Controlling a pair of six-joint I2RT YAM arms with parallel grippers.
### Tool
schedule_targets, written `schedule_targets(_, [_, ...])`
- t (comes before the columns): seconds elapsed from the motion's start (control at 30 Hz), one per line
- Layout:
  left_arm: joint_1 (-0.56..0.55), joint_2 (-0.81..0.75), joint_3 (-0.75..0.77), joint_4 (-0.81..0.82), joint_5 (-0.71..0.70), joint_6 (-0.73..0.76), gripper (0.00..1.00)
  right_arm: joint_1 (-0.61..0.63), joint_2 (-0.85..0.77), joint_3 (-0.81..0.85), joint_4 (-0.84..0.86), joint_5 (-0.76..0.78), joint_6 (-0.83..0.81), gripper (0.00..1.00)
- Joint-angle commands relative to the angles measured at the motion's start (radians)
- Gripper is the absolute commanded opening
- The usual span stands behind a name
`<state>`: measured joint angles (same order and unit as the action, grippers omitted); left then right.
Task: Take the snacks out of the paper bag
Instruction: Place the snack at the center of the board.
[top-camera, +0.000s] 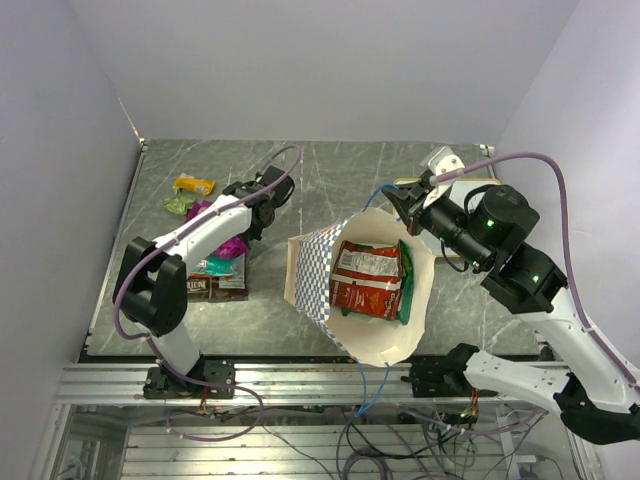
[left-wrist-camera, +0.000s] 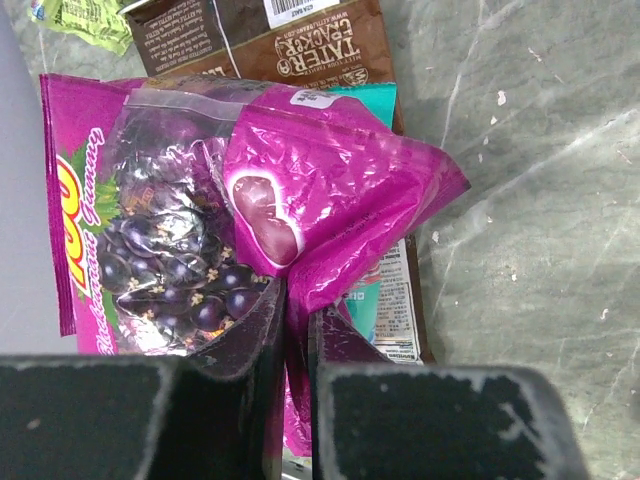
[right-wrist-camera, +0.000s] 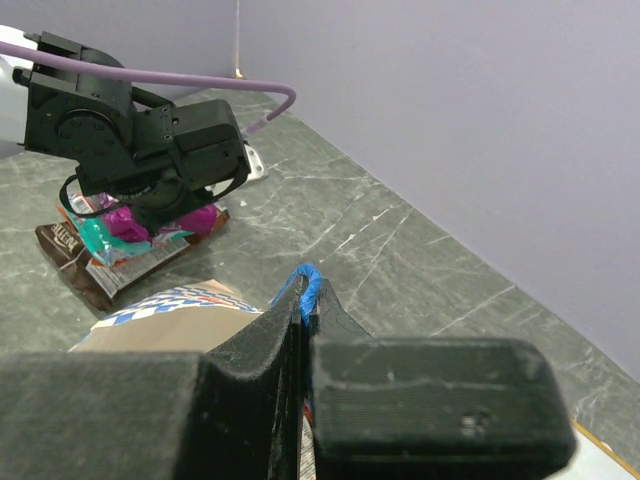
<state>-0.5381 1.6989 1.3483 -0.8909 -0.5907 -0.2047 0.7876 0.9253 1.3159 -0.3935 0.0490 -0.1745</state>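
Note:
The cream paper bag (top-camera: 375, 335) with a blue checked band lies open in the middle of the table. A red packet (top-camera: 365, 280) and a green packet (top-camera: 405, 285) lie inside it. My right gripper (top-camera: 405, 205) is shut on the bag's blue cord handle (right-wrist-camera: 308, 282) at the far rim. My left gripper (top-camera: 248, 222) is shut on a magenta-purple packet (left-wrist-camera: 250, 200), just above a pile with a teal packet (left-wrist-camera: 378, 98) and a dark brown packet (left-wrist-camera: 300, 45). A yellow-orange packet (top-camera: 193, 184) and a green packet (top-camera: 178, 203) lie farther left.
The pile of packets (top-camera: 217, 275) is at the left of the table, near the left wall. A small framed board (right-wrist-camera: 605, 450) lies under my right arm, right of the bag. The left arm (right-wrist-camera: 150, 130) shows in the right wrist view.

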Motion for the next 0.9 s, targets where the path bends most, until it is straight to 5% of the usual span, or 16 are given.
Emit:
schedule_targets(0.0, [0.045, -0.002, -0.066, -0.026, 0.083, -0.066, 0.18, 0.005, -0.014, -0.006, 0.057, 0.006, 0.010, 0.00])
schedule_targets(0.23, [0.070, -0.033, -0.076, -0.043, 0.094, -0.076, 0.25, 0.004, -0.015, -0.009, 0.055, 0.002, 0.013, 0.00])
schedule_targets(0.6, [0.070, -0.110, 0.087, -0.120, 0.186, -0.095, 0.92, 0.005, -0.016, -0.003, 0.052, -0.001, 0.013, 0.00])
schedule_targets(0.87, [0.069, -0.206, 0.201, -0.132, 0.333, -0.173, 0.98, 0.004, -0.011, 0.001, 0.048, -0.010, 0.024, 0.00])
